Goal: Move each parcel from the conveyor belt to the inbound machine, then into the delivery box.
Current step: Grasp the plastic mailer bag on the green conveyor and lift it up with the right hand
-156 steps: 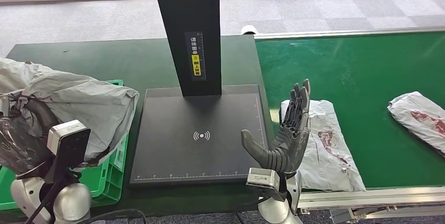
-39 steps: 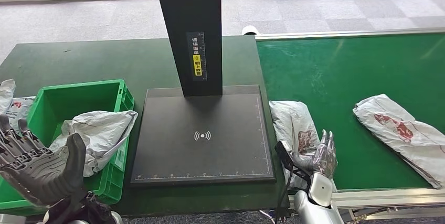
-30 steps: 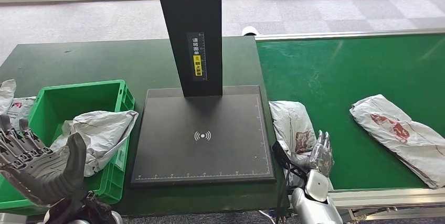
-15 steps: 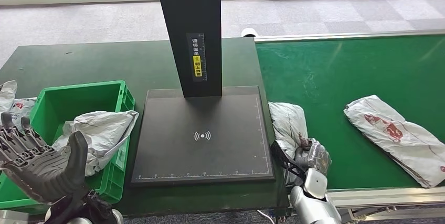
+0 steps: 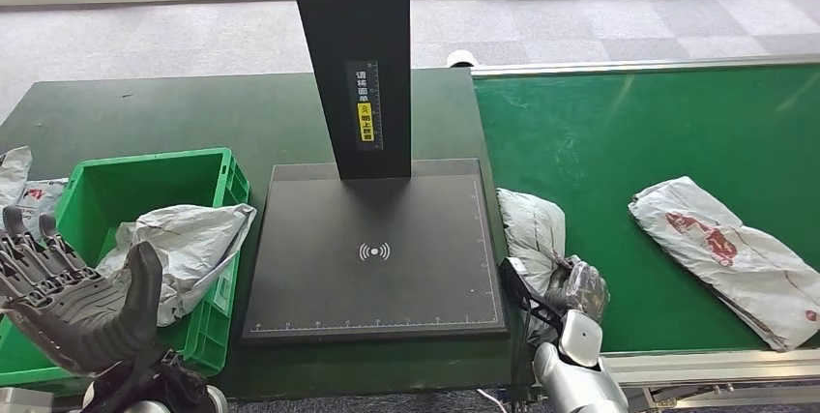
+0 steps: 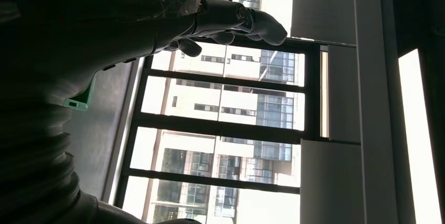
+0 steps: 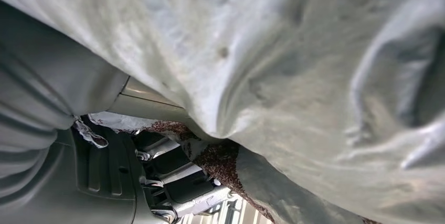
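A crumpled grey parcel (image 5: 532,227) lies on the green conveyor belt (image 5: 658,132) beside the inbound machine's black plate (image 5: 372,249). My right hand (image 5: 577,287) grips its near end, fingers curled into the bunched plastic. In the right wrist view the parcel (image 7: 294,77) hangs close over the dark fingers (image 7: 168,177). A second parcel (image 5: 725,253) with red print lies further right on the belt. My left hand (image 5: 73,297) is raised beside the green delivery box (image 5: 126,176), fingers apart and holding nothing; the left wrist view shows its fingers (image 6: 231,19) against windows.
A grey parcel (image 5: 179,244) lies in the box and drapes over its right rim. The machine's black column (image 5: 353,55) rises behind the plate. More grey bags (image 5: 19,186) lie at the table's left edge. The belt's metal frame (image 5: 706,365) runs along the near side.
My right hand's fingers have curled onto the near parcel, bunching its near end. The far parcel has drifted left on the belt. Earlier the left hand held the parcel now in the box.
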`<move>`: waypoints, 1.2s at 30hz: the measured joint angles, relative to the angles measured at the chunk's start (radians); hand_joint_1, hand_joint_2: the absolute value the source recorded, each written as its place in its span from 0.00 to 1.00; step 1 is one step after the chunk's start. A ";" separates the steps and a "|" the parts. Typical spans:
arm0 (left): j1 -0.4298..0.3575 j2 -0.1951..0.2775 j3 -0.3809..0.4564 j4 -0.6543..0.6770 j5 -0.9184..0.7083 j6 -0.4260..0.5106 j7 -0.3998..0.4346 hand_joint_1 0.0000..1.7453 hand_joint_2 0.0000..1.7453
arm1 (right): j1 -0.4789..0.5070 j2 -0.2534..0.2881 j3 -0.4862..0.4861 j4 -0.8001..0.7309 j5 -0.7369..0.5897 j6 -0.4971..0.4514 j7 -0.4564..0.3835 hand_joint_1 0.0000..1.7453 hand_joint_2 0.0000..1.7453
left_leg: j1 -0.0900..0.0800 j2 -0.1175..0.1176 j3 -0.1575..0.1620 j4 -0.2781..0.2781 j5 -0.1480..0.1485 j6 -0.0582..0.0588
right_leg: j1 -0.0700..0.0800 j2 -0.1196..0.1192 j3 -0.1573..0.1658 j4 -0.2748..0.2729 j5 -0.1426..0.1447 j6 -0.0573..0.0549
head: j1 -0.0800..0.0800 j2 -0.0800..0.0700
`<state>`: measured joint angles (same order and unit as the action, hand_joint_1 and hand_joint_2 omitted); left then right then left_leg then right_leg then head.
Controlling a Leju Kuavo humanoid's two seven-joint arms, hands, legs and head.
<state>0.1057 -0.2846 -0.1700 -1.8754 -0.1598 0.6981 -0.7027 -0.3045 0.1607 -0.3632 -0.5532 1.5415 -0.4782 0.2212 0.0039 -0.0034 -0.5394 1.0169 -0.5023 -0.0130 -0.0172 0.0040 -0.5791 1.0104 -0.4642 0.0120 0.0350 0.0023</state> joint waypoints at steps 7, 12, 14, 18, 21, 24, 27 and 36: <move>0.009 0.001 0.000 -0.004 -0.008 0.000 0.000 0.00 1.00 | 0.090 0.034 0.000 -0.162 -0.081 -0.180 -0.154 1.00 1.00 | 0.000 -0.002 -0.006 0.000 0.000 0.000 | 0.000 -0.002 -0.005 0.000 0.000 0.000 | 0.000 0.000; 0.015 0.001 -0.001 -0.008 -0.012 0.000 0.000 0.00 1.00 | 0.205 0.106 0.001 -0.448 -0.204 -0.213 -0.360 1.00 1.00 | 0.000 -0.004 -0.010 0.000 0.000 0.000 | 0.000 -0.004 -0.009 0.000 -0.001 0.000 | 0.000 0.000; 0.016 0.001 -0.001 -0.010 -0.014 0.000 0.000 0.00 1.00 | 0.240 0.131 0.001 -0.561 -0.247 -0.214 -0.428 1.00 1.00 | 0.000 -0.004 -0.011 0.000 0.000 0.000 | -0.001 -0.004 -0.010 0.001 -0.001 0.000 | 0.000 0.000; 0.016 0.001 -0.001 -0.013 -0.016 0.000 0.000 0.00 1.00 | 0.270 0.158 0.002 -0.728 -0.293 -0.222 -0.475 1.00 1.00 | 0.000 -0.002 -0.011 0.000 0.000 0.000 | -0.001 -0.002 -0.010 0.001 -0.001 0.000 | 0.000 0.000; 0.016 0.001 -0.001 -0.013 -0.016 0.000 0.000 0.00 1.00 | 0.283 0.170 0.002 -0.796 -0.295 -0.223 -0.478 1.00 1.00 | 0.000 -0.002 -0.011 0.000 0.000 0.000 | -0.001 -0.002 -0.009 0.000 -0.001 0.000 | 0.000 0.000; 0.016 0.001 -0.001 -0.013 -0.016 0.000 0.000 0.00 1.00 | 0.289 0.174 0.002 -0.837 -0.298 -0.223 -0.481 1.00 1.00 | 0.000 -0.002 -0.010 0.000 0.000 0.000 | -0.001 -0.002 -0.009 0.000 0.000 0.000 | 0.000 0.000; 0.016 0.001 -0.001 -0.013 -0.017 0.000 0.000 0.00 1.00 | 0.293 0.175 0.002 -0.866 -0.316 -0.223 -0.502 1.00 1.00 | 0.000 -0.002 -0.010 0.000 0.000 0.000 | -0.001 -0.002 -0.009 0.000 0.000 0.000 | 0.000 0.000; 0.017 0.001 -0.001 -0.016 -0.017 0.000 0.000 0.00 1.00 | 0.302 0.175 0.003 -0.979 -0.444 -0.223 -0.633 1.00 1.00 | 0.000 -0.002 -0.010 0.000 0.000 0.000 | -0.001 -0.002 -0.009 0.000 0.000 0.000 | 0.000 0.000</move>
<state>0.1223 -0.2838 -0.1709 -1.8910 -0.1770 0.6981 -0.7030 -0.0027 0.3353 -0.3602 -1.5318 1.0978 -0.7008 -0.4118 0.0037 -0.0054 -0.5496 1.0168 -0.5023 -0.0129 -0.0181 0.0018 -0.5880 1.0109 -0.4646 0.0119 0.0351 0.0023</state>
